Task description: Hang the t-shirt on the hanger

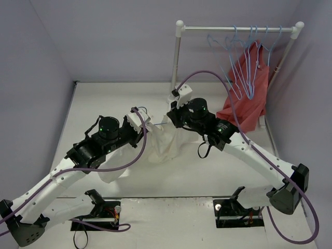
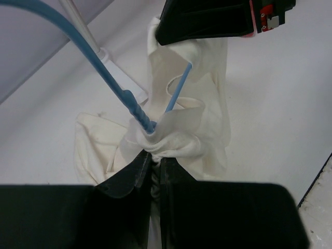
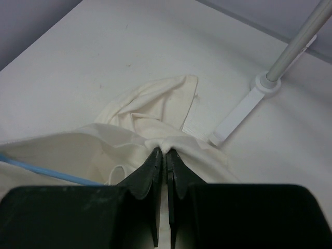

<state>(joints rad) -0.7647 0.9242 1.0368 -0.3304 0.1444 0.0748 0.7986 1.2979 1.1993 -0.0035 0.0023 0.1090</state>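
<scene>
T-shirt (image 1: 168,141): cream, soft, crumpled, draped onto counter (image 1: 104,104). Hanger (image 2: 111,83): thin light-blue wire, twisted neck emerging from fabric. Left pincer (image 2: 155,158), right pincer (image 3: 166,153): each clamped on t-shirt fold.

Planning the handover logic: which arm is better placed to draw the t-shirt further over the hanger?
Probably right. The right gripper pinches the t-shirt near a bare stretch of the hanger, free to draw cloth over it; the left gripper pins cloth bunched at the hanger's twisted neck.
</scene>
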